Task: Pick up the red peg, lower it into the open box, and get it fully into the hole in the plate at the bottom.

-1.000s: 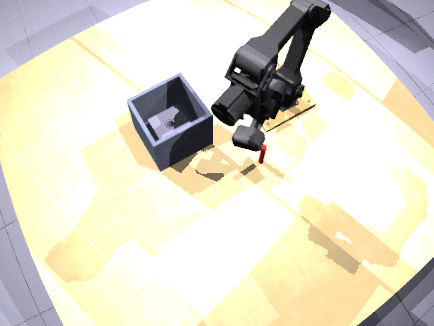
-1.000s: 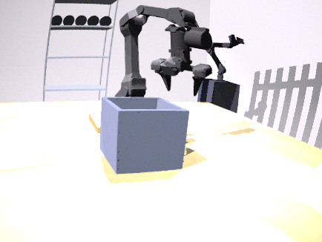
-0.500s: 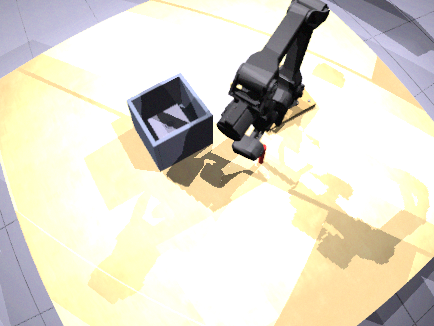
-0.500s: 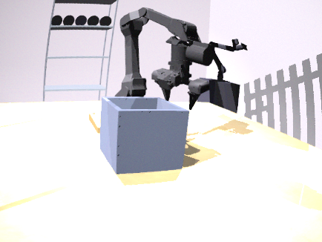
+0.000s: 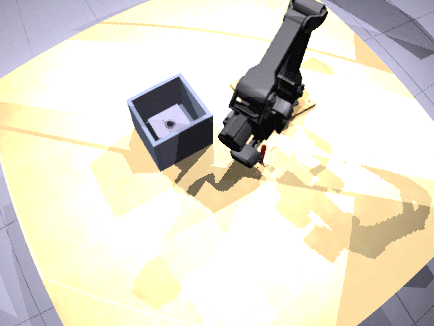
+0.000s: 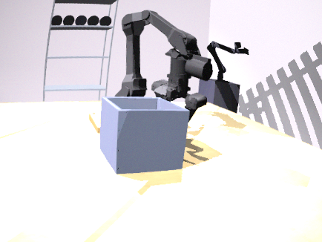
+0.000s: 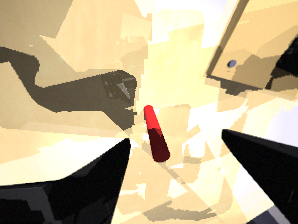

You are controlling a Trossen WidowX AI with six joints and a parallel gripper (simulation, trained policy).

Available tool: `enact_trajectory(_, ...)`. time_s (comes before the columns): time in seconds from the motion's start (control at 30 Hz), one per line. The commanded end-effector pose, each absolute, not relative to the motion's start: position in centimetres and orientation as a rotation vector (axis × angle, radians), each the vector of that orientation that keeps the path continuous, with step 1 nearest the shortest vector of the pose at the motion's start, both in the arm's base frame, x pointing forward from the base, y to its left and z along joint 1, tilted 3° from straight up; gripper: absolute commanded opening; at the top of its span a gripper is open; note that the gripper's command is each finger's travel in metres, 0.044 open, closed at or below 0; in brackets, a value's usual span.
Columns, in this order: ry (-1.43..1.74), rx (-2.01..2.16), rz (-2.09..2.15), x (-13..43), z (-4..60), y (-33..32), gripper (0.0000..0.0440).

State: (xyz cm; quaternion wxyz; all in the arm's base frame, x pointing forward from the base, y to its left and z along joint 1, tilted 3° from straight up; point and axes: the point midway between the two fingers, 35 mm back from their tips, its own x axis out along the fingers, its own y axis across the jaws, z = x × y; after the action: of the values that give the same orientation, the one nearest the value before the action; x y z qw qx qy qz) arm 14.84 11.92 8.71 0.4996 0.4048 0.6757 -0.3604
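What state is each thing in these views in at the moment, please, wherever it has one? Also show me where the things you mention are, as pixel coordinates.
Claw (image 7: 174, 137): open, fingers spread wide on either side of the peg, holding nothing.
Red peg (image 5: 263, 154) (image 7: 157, 134): not gripped, outside the box.
Blue-grey box (image 5: 186, 138) (image 6: 151, 141): upright, open at the top.
Plate (image 5: 175, 112): at the bottom of the box, its hole unfilled.
Robot arm (image 5: 272, 65) (image 6: 133, 56): bent, reaching down over the table beside the box.

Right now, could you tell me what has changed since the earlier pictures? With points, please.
The arm (image 5: 272, 70) (image 6: 163, 27) has come down, bringing its open fingers nearer the red peg (image 5: 263, 154) (image 7: 156, 132). Nothing was gripped or released. The peg and the box (image 5: 187, 135) (image 6: 152, 141) look unmoved.
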Motion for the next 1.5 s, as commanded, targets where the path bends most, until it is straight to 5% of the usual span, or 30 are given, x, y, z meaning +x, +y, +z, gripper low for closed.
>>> enact_trajectory(0.0, 1.625, 0.980, -0.895, 14.8, 7.6, 11.8, 0.0421)
enact_trajectory(0.6, 1.611, 0.974, -0.837, 16.2, 6.7, 12.4, 0.0003)
enact_trajectory(1.47, 1.404, 1.170, -0.464, 19.6, 18.5, 11.4, 0.0000)
